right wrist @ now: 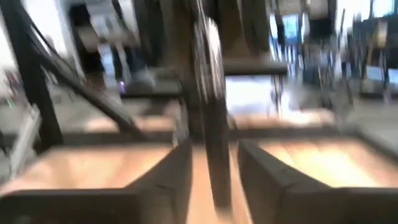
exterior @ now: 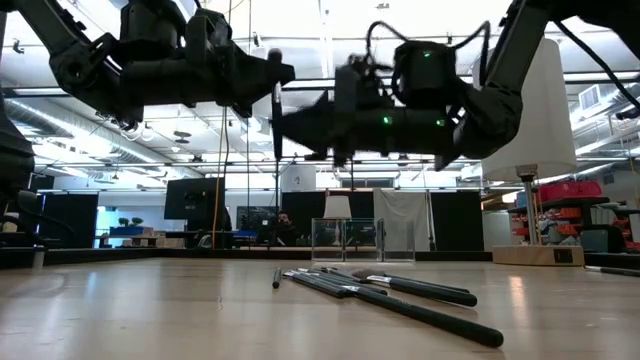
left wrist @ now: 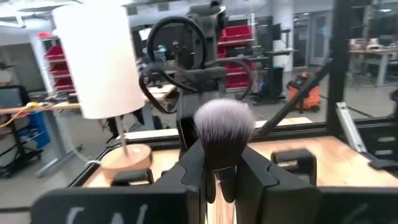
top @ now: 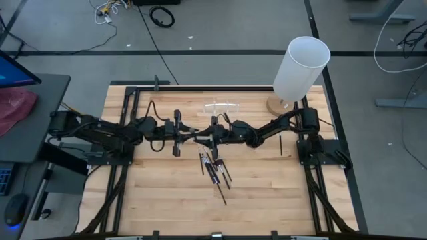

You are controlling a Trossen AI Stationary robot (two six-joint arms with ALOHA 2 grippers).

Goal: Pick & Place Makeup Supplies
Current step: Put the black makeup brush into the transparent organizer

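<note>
Mid-air above the desk (top: 167, 180) it looks like a handover: the left hand (left wrist: 221, 177) pinches a fluffy brush (left wrist: 222, 127), the right hand (right wrist: 211, 168) stands slack beside its handle and should back away.

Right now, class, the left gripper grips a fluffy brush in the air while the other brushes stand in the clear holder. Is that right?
Not quite. The other brushes lie flat on the table, not standing in the holder, as the low view shows. The rest holds: the left gripper does grip the fluffy brush in the air.
</note>
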